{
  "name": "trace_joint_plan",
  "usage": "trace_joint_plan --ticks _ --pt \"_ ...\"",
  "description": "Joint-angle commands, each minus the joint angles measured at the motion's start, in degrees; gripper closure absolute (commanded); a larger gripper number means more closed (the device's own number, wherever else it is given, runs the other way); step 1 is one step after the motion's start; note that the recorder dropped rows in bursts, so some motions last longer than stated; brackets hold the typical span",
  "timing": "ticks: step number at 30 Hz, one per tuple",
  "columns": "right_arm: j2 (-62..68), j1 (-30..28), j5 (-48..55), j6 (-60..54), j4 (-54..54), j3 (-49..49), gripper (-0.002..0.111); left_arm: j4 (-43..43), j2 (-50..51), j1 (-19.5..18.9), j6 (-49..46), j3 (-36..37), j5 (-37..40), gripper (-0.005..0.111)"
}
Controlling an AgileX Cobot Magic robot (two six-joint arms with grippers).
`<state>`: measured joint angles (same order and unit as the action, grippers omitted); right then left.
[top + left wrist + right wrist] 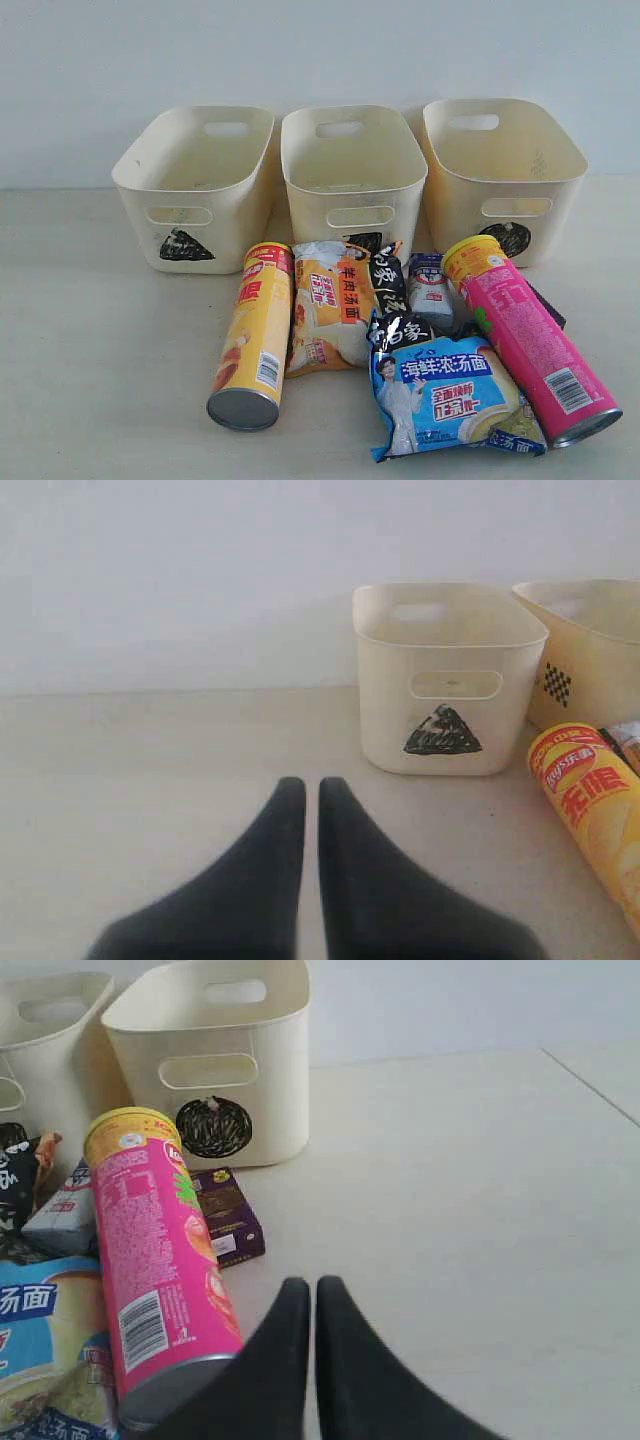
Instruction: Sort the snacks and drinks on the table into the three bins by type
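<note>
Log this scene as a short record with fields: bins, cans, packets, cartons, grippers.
bins: triangle bin, middle bin and circle bin, upright in a row at the back; nothing seen inside
cans: yellow chip can and pink chip can, lying on the table
packets: orange noodle packet beside the yellow chip can; blue noodle packet at the front
cartons: white-blue carton behind the blue noodle packet; purple carton beside the pink chip can
grippers: left gripper and right gripper shut, holding nothing

Open table [90,380] left (snacks [330,300] clustered centre)
</note>
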<state>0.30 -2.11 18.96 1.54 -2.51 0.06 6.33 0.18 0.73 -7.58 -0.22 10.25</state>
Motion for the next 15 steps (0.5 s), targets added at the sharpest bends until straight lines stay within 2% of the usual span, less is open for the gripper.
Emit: trace_joint_plan --ticks 1,15 --pt "-0.3 -0.2 -3.2 -0.6 0.2 -0.1 0.108 0.3 -0.2 -0.2 -0.2 0.2 0.1 0.102" --pt "-0.3 -0.2 -51.9 2.3 0.1 -0.1 0.108 0.3 -0.2 -0.2 -0.2 0.2 0.1 0.102"
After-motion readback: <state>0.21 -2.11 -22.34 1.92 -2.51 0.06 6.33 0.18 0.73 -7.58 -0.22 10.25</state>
